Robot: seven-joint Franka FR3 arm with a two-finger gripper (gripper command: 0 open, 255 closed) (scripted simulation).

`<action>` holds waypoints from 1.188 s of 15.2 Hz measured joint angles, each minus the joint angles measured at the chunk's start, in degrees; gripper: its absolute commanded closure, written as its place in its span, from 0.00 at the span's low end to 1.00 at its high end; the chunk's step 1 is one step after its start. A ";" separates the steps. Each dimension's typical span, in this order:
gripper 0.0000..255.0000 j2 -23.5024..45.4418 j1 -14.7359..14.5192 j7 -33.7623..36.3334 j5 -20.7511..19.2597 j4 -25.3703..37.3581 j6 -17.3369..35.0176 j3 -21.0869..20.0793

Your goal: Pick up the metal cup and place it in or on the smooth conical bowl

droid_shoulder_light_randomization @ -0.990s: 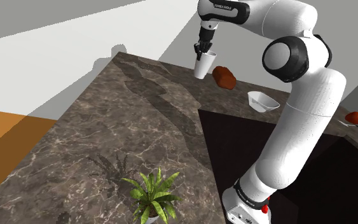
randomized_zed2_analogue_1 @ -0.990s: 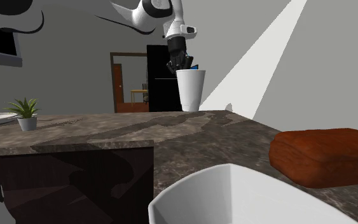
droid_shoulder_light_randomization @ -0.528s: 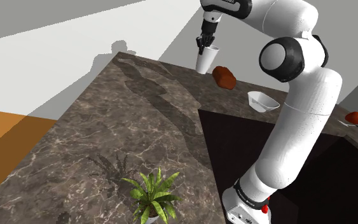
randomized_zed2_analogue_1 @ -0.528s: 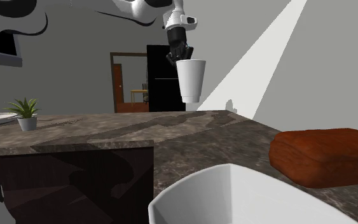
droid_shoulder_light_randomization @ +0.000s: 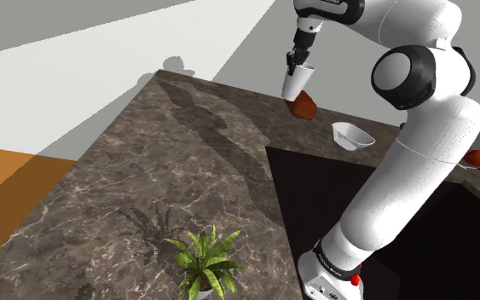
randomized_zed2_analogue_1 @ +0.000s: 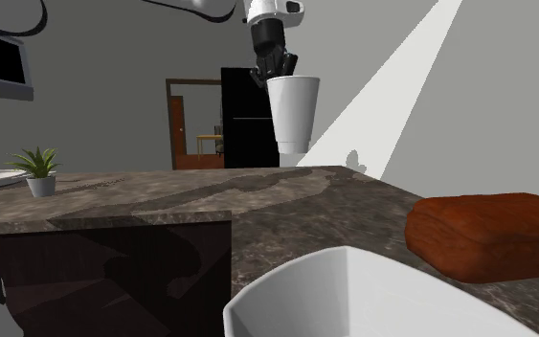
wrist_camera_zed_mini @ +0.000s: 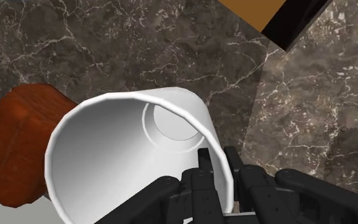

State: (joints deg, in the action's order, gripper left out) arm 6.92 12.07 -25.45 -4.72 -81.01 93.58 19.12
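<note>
A plain white tapered cup [droid_shoulder_light_randomization: 297,82] hangs in the air above the dark marble counter [droid_shoulder_light_randomization: 144,187], clamped by its rim in my black gripper [droid_shoulder_light_randomization: 297,61]. In the second exterior view the cup [randomized_zed2_analogue_1: 292,113] hangs well above the counter's far end under the gripper [randomized_zed2_analogue_1: 275,67]. From the wrist I look into the cup [wrist_camera_zed_mini: 120,159]; one finger [wrist_camera_zed_mini: 204,178] is inside the rim, the other outside. The white conical bowl [droid_shoulder_light_randomization: 352,135] sits on the counter toward the shoulder view's right of the cup, and its rim [randomized_zed2_analogue_1: 353,278] looms in the second exterior view's foreground.
A reddish-brown loaf-shaped block [droid_shoulder_light_randomization: 303,105] lies on the counter off to one side of the cup, between it and the bowl, also seen as the block [randomized_zed2_analogue_1: 492,235] and block [wrist_camera_zed_mini: 15,153]. A potted green plant [droid_shoulder_light_randomization: 204,262] stands at the near counter edge. A small red object [droid_shoulder_light_randomization: 476,158] lies at far right.
The arm has lifted the cup higher and carried it toward the shoulder view's right, closer to the bowl. The grip on the rim is unchanged.
</note>
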 measured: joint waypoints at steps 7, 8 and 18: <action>1.00 -5.21 4.09 -7.85 -0.70 -4.86 0.79 3.61; 1.00 -4.95 4.81 -9.24 -0.42 -4.25 0.56 4.27; 1.00 -7.68 11.12 -21.91 0.15 -6.53 1.46 10.57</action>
State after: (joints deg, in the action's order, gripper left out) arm -0.76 23.19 -47.36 -4.57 -87.54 95.04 29.68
